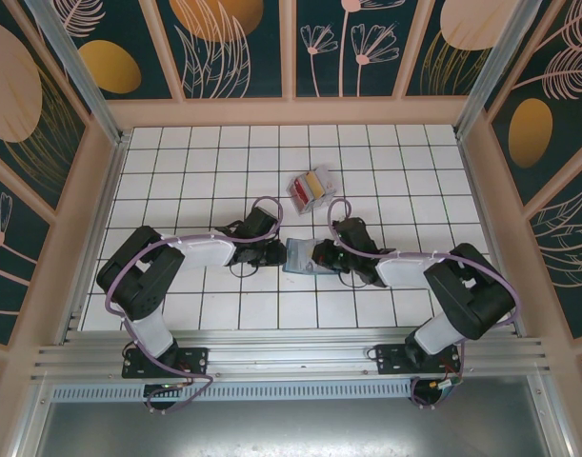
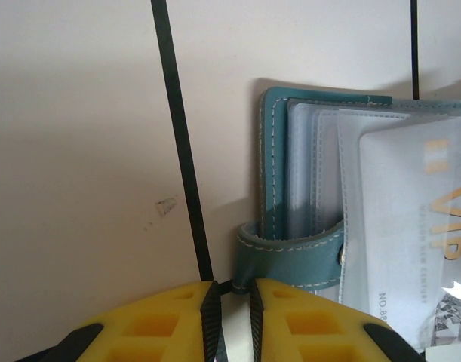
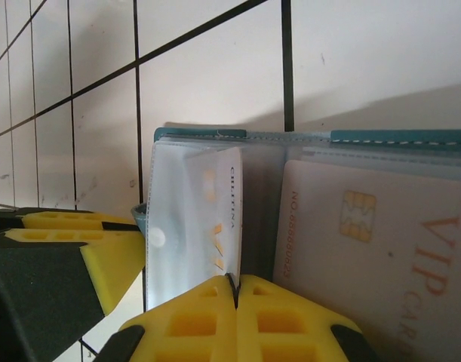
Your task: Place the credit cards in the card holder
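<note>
— At the tips of the right pincer [image 3: 235, 280], what do you see?

— Yellow pads pressed together with no gap; the lower edge of a pale card [image 3: 222, 204] runs into the seam between them, so this pincer is clamped on the pale card; it stands tilted behind a clear pocket page [image 3: 173, 219] of the card holder [image 3: 381, 136].

— And just beside those tips?

— A chip card [image 3: 366, 249] with orange VIP lettering lies flat on the opened holder, close by the pads; the teal cover edge shows beyond the pages.

— What about the left pincer [image 2: 232, 286]?

— Its pads stand a thin slit apart; the holder's teal strap [image 2: 290, 256] ends right at the tips; whether they pinch anything I cannot tell; past the strap the pale pages lie stacked on the teal cover.

— Where does the holder lie overall?

— Seen from above, it lies open on the white tiled bench [image 1: 224, 152], between the two pincers, which meet it from either side; the arms bend inward from their bases at the near edge.

— And the other credit cards [image 1: 308, 188]?

— Red and yellow ones sit together in a small clear box [image 1: 294, 179] farther back on the tiles, apart from the holder and from both arms.
</note>
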Controlling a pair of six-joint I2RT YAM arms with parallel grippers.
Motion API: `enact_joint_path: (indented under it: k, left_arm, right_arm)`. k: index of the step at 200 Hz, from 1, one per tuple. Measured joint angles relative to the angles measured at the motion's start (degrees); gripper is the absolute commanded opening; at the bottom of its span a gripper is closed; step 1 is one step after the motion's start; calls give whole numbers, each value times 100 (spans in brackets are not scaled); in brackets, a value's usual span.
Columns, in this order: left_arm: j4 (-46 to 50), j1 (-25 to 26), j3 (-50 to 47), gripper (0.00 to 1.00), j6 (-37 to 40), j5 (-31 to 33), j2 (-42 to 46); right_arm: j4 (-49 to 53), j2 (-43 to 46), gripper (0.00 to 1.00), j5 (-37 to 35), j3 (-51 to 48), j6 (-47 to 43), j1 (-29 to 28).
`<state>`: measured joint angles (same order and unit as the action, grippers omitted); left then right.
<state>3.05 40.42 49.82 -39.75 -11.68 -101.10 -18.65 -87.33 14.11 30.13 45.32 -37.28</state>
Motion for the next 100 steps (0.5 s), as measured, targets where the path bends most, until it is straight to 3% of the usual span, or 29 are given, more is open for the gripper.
enact_joint_path:
  k: [100]
  left_arm:
    - [0, 9, 0, 22, -61, 24, 0]
  right_arm:
    - [122, -356, 10, -553, 317, 136, -341]
